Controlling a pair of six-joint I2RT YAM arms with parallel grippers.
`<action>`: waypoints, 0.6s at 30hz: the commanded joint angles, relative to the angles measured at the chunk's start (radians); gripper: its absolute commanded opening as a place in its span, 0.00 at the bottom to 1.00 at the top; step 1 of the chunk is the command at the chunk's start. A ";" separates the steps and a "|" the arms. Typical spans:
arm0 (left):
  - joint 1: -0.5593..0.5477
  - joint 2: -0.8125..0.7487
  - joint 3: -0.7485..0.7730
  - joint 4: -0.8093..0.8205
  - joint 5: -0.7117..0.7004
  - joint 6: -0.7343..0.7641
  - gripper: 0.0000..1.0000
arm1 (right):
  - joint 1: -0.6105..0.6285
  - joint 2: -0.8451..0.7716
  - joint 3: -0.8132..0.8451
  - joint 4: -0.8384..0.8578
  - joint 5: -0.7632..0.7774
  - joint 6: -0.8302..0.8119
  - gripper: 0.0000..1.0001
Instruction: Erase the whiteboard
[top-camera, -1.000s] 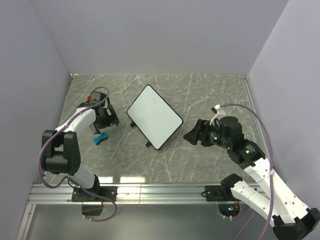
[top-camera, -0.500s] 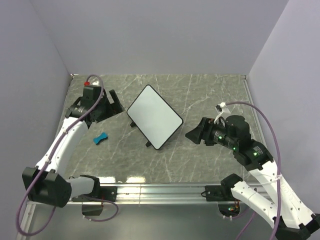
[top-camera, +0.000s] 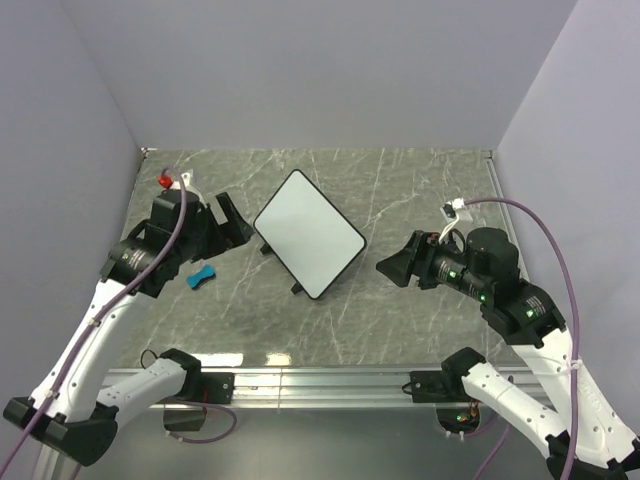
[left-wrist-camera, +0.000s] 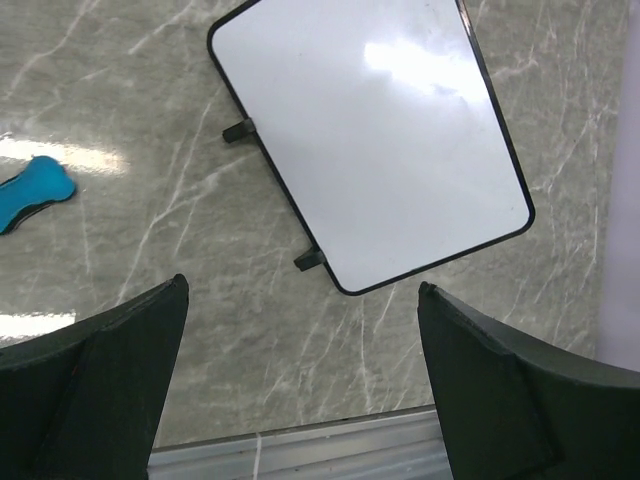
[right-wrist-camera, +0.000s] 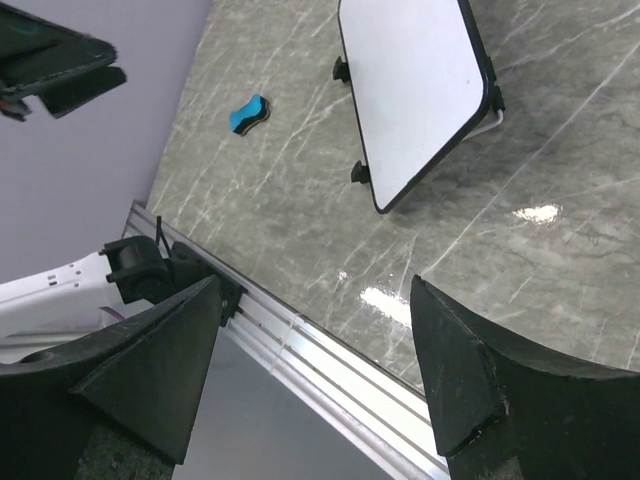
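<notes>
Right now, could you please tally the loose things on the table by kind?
Whiteboard: 1
Blue eraser: 1
Total: 2

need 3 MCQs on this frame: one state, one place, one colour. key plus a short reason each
1. The whiteboard surface is:
A) scribbled on
B) covered by a cloth
C) blank white

2. The eraser lies:
A) on the table, apart from the whiteboard
B) on top of the whiteboard
C) between gripper fingers

3. The eraser is mainly:
A) red
B) blue
C) green

Key:
1. C, since no marks show in the top view or either wrist view.
2. A, since it rests alone on the marble on the left arm's side of the whiteboard.
3. B, since its blue top shows in all three views.
</notes>
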 joint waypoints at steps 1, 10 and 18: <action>-0.005 -0.024 0.051 -0.061 -0.066 -0.012 0.99 | 0.003 0.015 0.045 0.010 0.007 -0.003 0.83; -0.005 0.000 0.097 0.027 -0.081 0.055 0.99 | 0.003 0.017 0.063 0.007 0.057 -0.004 0.83; -0.005 0.077 0.110 0.105 -0.057 0.117 0.99 | 0.004 -0.028 0.031 0.012 0.113 0.029 0.83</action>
